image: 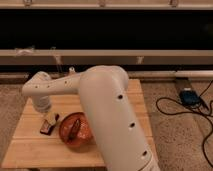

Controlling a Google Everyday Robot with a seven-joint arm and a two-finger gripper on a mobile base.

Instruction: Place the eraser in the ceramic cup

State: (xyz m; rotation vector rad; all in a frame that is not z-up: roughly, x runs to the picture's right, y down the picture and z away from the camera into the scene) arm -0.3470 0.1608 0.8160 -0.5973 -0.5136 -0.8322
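Dark brown eraser (46, 128); red-orange plate (65, 139); white arm (110, 110); pale wood table (30, 150)

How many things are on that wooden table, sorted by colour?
Red-orange: 1, the round plate.
Dark: 2, the small dark rectangular eraser and a dark piece on the plate.
Pale: 1, a small object behind the arm.
Total: 4 in view; the arm may hide more.
The gripper hangs over the eraser.
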